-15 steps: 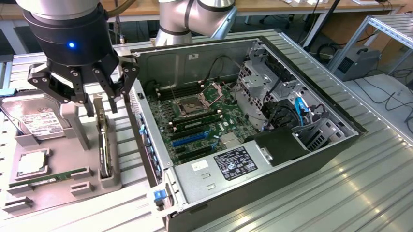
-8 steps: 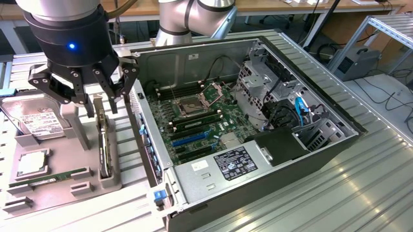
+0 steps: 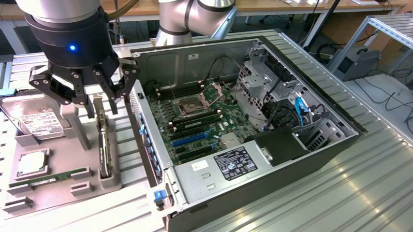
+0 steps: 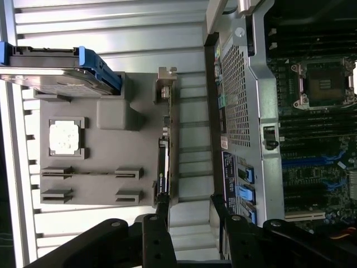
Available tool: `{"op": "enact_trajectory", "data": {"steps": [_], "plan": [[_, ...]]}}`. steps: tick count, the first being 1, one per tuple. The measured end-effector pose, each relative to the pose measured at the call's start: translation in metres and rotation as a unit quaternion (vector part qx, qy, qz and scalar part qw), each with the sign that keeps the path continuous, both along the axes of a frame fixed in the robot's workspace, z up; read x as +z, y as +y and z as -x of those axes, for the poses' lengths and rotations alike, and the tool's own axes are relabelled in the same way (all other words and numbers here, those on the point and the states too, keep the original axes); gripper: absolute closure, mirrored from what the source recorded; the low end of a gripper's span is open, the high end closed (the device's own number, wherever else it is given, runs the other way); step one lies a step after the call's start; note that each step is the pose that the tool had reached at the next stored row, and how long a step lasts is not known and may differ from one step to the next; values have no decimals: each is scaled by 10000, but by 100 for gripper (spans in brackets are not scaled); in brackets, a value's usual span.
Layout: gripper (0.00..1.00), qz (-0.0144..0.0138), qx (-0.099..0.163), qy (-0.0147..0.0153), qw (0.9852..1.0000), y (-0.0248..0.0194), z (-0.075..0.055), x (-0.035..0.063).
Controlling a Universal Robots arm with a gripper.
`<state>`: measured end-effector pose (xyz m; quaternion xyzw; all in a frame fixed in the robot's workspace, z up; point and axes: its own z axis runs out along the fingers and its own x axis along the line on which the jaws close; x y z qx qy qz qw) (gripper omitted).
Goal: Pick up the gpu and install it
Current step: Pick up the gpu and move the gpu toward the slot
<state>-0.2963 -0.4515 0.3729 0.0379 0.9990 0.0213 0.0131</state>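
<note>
While the gpu (image 3: 103,145) stands on its long edge in a slot of the grey holder (image 3: 61,193) on the bench, just beside the open computer case (image 3: 271,188), the tool (image 3: 102,110) hangs close over the card's upper end. Its fingers are spread wide and grip nothing. A hard drive (image 3: 36,121) stands in the same holder, toward the exterior view's left.
</note>
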Motion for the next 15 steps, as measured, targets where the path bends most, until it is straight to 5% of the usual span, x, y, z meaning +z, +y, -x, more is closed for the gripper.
{"op": "enact_trajectory", "data": {"steps": [15], "plan": [[58, 0, 0, 0, 10000, 0, 0, -38]]}}
